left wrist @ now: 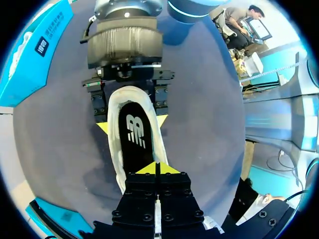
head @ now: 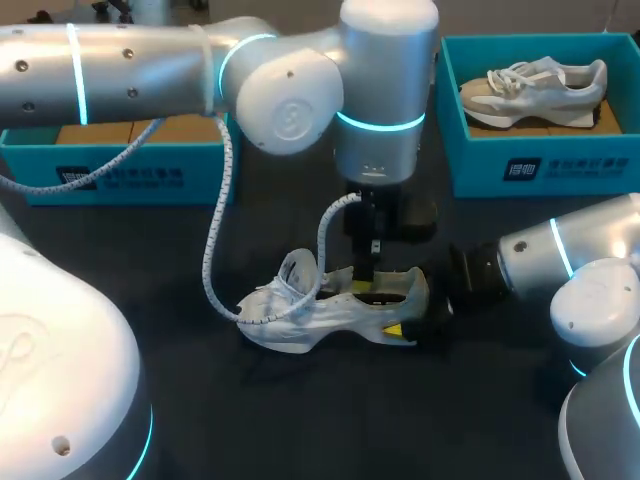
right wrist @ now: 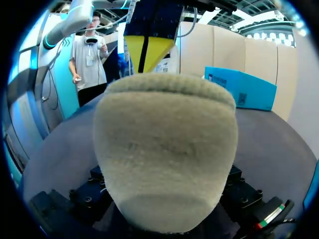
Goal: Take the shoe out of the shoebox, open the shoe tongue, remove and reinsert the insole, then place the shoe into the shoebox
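Left wrist view: the shoe point(left wrist: 114, 144) is seen lying on the dark table point(left wrist: 60, 149), its black insole point(left wrist: 134, 142) exposed in the opening. Its heel is clamped from both sides by the right gripper point(left wrist: 132, 123). The left gripper point(left wrist: 156, 168) is set over the opening, tips pressed together; whether the insole is pinched cannot be told. A second shoe point(head: 535, 85) is held in the right-hand shoebox point(head: 540, 165).

Shoe point(head: 318, 312) on table point(head: 300, 420), sneaker point(head: 535, 88) in shoebox point(head: 585, 165)
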You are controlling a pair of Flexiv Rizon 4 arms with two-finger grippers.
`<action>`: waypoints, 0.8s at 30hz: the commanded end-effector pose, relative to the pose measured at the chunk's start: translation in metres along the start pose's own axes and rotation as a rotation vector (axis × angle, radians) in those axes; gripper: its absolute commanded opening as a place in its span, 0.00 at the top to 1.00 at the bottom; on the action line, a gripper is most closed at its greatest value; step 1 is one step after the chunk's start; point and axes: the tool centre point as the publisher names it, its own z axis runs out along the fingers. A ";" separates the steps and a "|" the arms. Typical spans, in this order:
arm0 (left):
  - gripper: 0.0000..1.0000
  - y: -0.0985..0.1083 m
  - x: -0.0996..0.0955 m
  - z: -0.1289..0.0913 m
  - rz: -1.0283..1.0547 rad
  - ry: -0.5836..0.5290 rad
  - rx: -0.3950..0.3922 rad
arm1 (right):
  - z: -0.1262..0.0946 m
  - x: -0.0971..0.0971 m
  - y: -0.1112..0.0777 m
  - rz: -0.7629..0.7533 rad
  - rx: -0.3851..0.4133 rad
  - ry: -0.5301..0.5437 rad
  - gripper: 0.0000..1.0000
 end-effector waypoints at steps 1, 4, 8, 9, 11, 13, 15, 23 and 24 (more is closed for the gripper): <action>1.00 -0.008 -0.007 0.012 -0.002 0.016 -0.011 | 0.002 0.001 0.000 0.000 0.006 -0.001 1.00; 1.00 -0.009 -0.012 0.018 -0.009 0.018 -0.012 | 0.002 0.001 0.000 0.000 0.006 -0.001 1.00; 1.00 -0.008 -0.017 0.023 -0.008 0.016 0.017 | 0.002 0.001 0.000 0.000 0.006 -0.001 1.00; 1.00 -0.009 -0.017 0.024 -0.005 0.015 0.021 | 0.002 0.001 0.000 0.000 0.006 -0.001 1.00; 1.00 -0.010 -0.018 0.027 0.001 0.006 0.028 | 0.002 0.001 0.000 0.000 0.006 -0.001 1.00; 1.00 -0.011 -0.019 0.032 0.006 0.003 0.027 | 0.002 0.001 0.000 0.000 0.006 -0.001 1.00; 1.00 -0.011 -0.019 0.035 0.014 0.004 0.032 | 0.002 0.001 0.000 0.000 0.006 -0.001 1.00; 1.00 -0.008 -0.018 0.043 0.037 0.009 0.060 | 0.002 0.001 0.000 0.000 0.006 -0.001 1.00; 1.00 -0.008 -0.017 0.044 0.041 0.014 0.060 | 0.002 0.001 0.000 0.000 0.006 -0.001 1.00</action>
